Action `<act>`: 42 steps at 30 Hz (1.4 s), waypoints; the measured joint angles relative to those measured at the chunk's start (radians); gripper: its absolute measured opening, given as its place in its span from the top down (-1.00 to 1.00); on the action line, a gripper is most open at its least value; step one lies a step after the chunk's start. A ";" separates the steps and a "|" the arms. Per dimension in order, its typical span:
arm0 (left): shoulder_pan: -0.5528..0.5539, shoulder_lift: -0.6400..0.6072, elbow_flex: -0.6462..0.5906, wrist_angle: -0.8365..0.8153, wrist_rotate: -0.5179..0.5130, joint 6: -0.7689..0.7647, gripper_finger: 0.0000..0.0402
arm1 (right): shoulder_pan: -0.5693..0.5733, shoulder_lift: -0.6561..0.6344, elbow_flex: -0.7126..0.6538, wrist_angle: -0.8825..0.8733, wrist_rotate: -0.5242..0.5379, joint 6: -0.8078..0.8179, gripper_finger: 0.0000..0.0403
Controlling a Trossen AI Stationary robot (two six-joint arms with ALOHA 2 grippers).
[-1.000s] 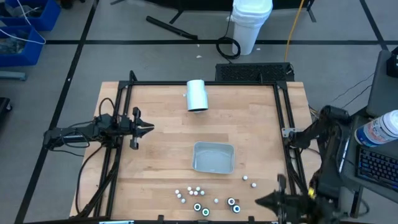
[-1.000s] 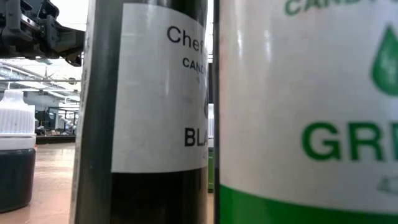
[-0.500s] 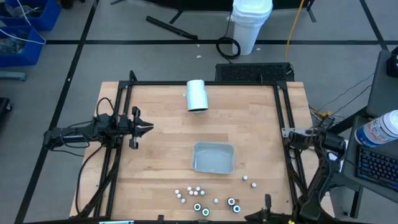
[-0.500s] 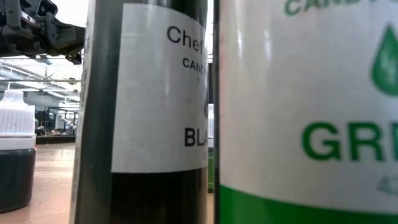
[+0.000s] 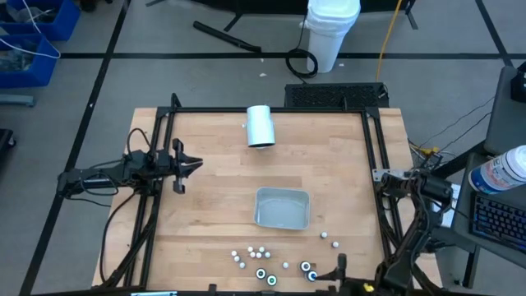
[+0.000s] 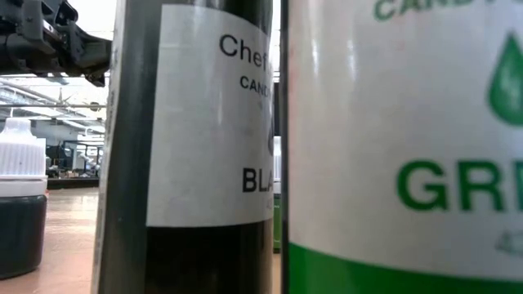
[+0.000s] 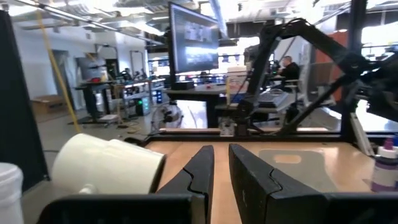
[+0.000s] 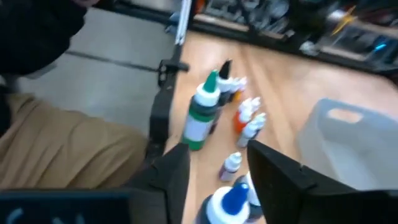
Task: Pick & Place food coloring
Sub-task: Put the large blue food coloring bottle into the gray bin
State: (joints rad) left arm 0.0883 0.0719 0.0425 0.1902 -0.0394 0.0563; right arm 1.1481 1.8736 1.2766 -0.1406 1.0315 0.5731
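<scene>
Your right gripper hangs at the table's near edge, right of centre, just beside the food coloring. Its fingers stand apart w/ a clear gap between them and nothing gripped. In the right wrist view a blue-capped bottle sits in that gap, untouched as far as the blur allows. Past it stand a green-capped bottle w/ a white label and several small white-capped ones, some showing orange-red.

From above, the bottles are scattered along the near edge of the wooden table, most left of the gripper. Two stand apart nearer the grey tray. None lies in the tray, which sits mid-table, slightly toward the near side.

The low view is almost filled by two bottles close to the lens: a black bottle and a green bottle, both white-labelled. A smaller dark one w/ a white cap stands farther off.

Your left gripper waits over the table's left side, well apart from the bottles, fingers narrow and empty. A white cylinder lies on its side near the far edge, centre. A white bucket stands on the floor beyond the table.
</scene>
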 joint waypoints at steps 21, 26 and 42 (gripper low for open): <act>0.000 0.000 0.000 0.013 -0.015 -0.001 0.71 | 0.045 -0.001 -0.064 -0.223 0.018 0.553 0.14; 0.000 0.000 0.000 0.013 -0.015 -0.002 0.71 | 0.045 -0.001 -0.168 0.004 -0.015 0.489 0.14; 0.000 0.000 0.000 0.006 -0.014 -0.002 0.71 | -0.034 -0.001 -0.307 0.354 -0.102 0.274 0.14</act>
State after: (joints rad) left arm 0.0885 0.0719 0.0425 0.1964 -0.0536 0.0547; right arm 1.1136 1.8725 0.9695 0.2137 0.9293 0.8471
